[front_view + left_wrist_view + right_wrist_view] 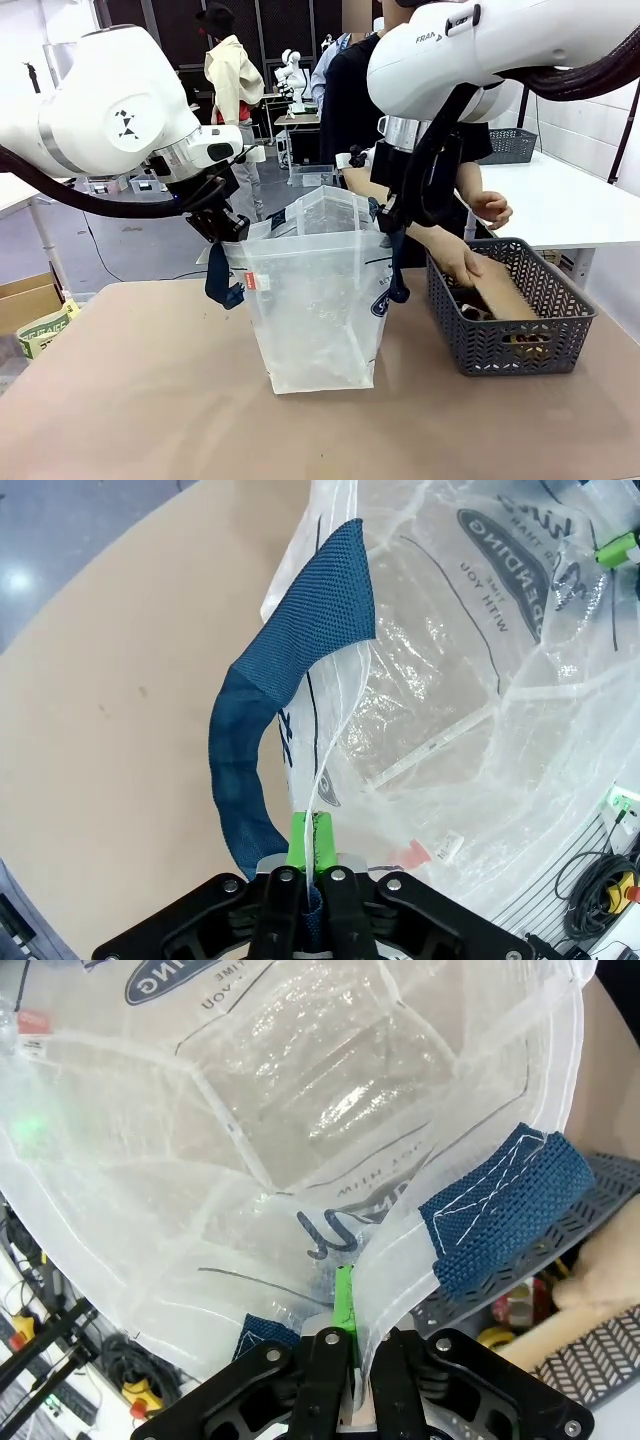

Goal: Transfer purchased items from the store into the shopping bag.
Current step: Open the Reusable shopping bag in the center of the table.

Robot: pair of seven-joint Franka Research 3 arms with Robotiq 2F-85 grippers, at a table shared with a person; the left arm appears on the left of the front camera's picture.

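The translucent shopping bag (315,300) stands upright in the middle of the table, its mouth held open between both arms. My left gripper (228,228) is shut on the bag's left rim beside a navy handle (260,740); the wrist view shows its green pads (298,838) pinching the plastic edge. My right gripper (390,215) is shut on the right rim (400,1250) next to the other handle (500,1215). The bag looks empty inside. A person's hand (462,262) reaches into the dark grey basket (500,345) to the right of the bag. The purchased items in the basket are mostly hidden.
A flat brown cardboard piece (505,290) leans inside the basket. A white table (570,200) with another grey basket (510,146) stands behind on the right. Cardboard boxes (30,300) sit on the floor at left. The table in front of the bag is bare.
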